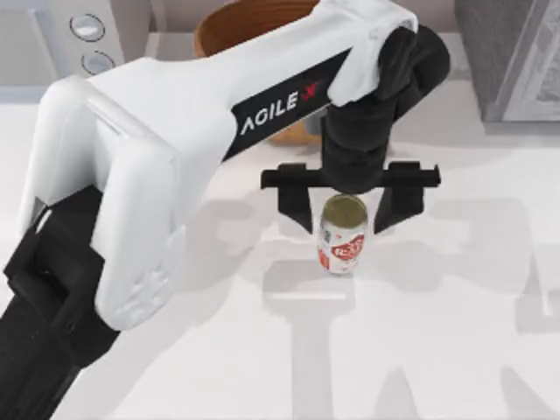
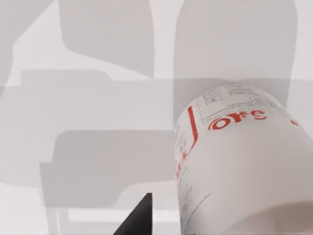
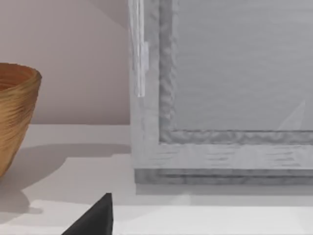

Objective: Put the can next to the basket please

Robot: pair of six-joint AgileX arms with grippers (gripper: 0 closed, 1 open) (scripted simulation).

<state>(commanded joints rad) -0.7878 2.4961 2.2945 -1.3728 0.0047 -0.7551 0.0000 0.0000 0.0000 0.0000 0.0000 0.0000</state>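
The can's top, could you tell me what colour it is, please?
Dull gold, on the can with its red-and-white label; the top view shows it best.

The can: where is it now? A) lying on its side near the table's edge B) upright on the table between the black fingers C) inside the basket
B: the can stands upright on the table, the left gripper open with fingers either side.

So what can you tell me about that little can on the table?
The can is a small white tin with a red label in white lettering and a dull gold metal top. It stands upright on the white table, in front of the basket and apart from it. The left gripper hangs open over it, one black finger on either side; I cannot tell whether they touch it.
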